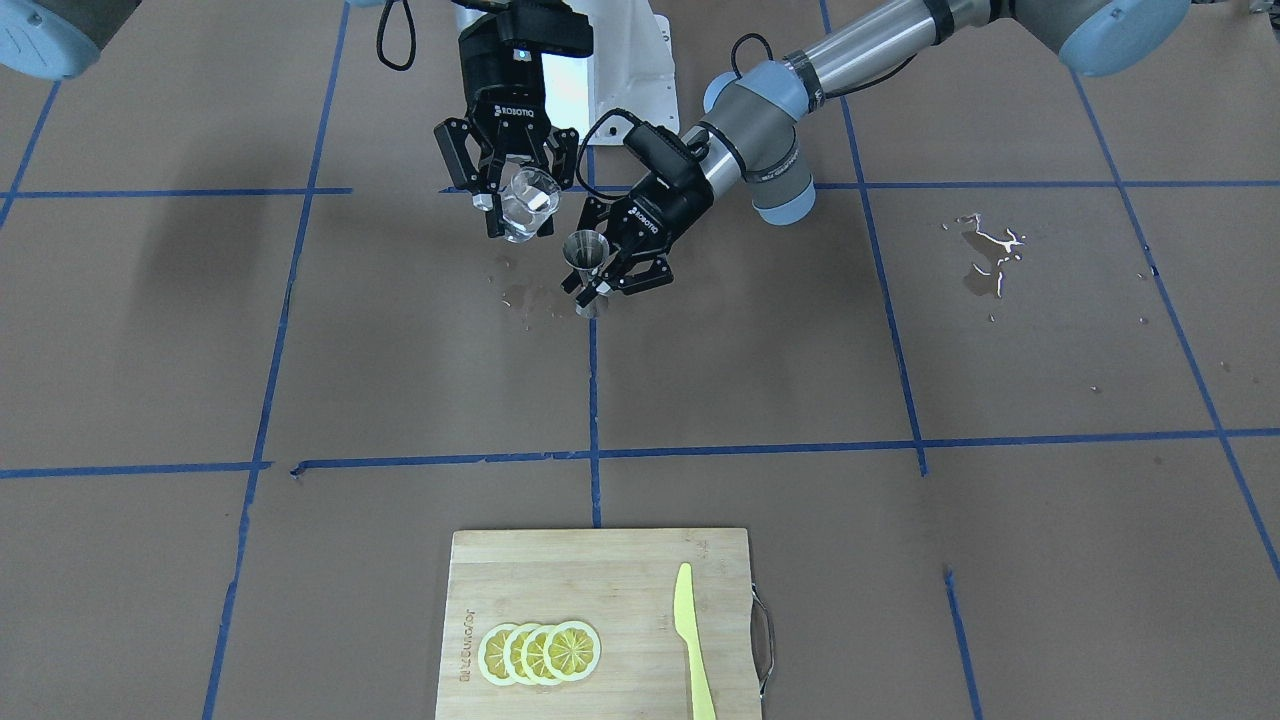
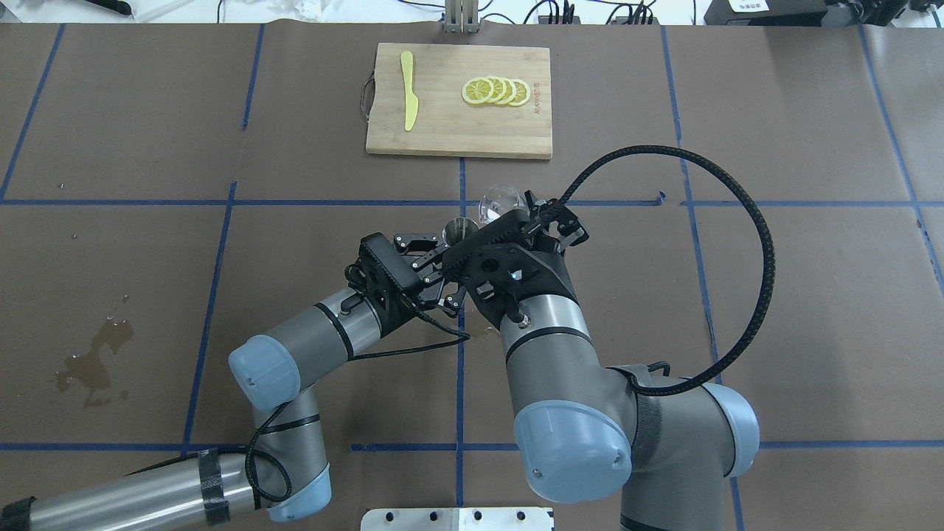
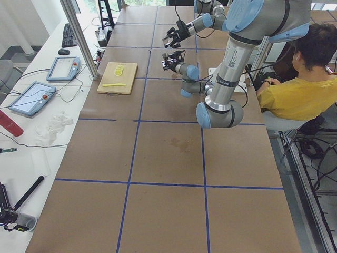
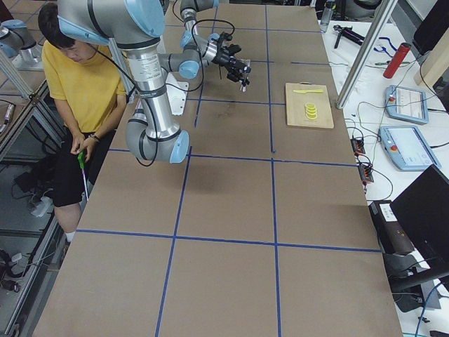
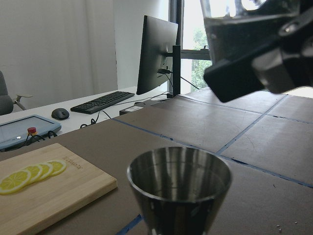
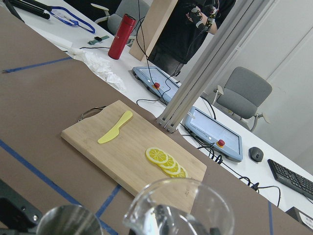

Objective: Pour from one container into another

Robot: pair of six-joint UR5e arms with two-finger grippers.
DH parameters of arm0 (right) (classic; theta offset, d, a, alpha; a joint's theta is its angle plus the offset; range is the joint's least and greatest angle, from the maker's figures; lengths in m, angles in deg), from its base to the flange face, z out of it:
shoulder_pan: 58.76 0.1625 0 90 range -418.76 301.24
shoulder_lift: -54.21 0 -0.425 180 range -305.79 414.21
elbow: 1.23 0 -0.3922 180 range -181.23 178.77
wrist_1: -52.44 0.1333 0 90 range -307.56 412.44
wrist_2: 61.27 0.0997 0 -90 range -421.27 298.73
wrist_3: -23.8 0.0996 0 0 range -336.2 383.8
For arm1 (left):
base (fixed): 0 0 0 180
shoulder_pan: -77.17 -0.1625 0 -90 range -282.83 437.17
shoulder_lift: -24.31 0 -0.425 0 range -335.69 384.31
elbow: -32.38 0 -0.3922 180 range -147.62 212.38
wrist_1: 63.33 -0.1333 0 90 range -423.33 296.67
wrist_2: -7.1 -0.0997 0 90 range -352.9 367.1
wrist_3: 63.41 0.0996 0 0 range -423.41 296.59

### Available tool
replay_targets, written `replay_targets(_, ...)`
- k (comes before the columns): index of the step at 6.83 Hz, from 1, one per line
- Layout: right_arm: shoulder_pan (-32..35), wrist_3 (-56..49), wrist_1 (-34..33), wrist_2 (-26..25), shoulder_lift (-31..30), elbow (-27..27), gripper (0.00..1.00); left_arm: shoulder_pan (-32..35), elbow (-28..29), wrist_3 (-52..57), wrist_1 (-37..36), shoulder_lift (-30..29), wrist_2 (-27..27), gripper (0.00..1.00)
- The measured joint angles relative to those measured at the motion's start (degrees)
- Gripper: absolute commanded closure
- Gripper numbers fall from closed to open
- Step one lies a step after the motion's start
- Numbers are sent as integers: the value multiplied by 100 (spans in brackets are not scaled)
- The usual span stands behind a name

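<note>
While the right gripper (image 1: 518,215) has its fingers closed on the tilted clear glass cup (image 1: 527,203) over the middle of the tabletop (image 1: 760,350), the left gripper (image 1: 600,275) clamps its fingers on the steel jigger (image 1: 585,248), upright. The cup hangs just beside the jigger, slightly higher. A cutting board (image 1: 600,570) with lemon slices (image 1: 540,652) lies well apart.

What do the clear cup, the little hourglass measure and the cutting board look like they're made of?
The cup: colourless glass, possibly clear plastic; glossy, the table shows through it.
The jigger: polished metal, likely steel; silvery, mirror-like reflections inside its bowl.
The board: pale wood, perhaps bamboo; matte, with visible grain strips.
</note>
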Motion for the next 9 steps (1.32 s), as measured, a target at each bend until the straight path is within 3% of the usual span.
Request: replay_targets(9, 132, -980, -71, 19, 211, 89, 100, -35, 18, -8, -3, -134, -1, 100)
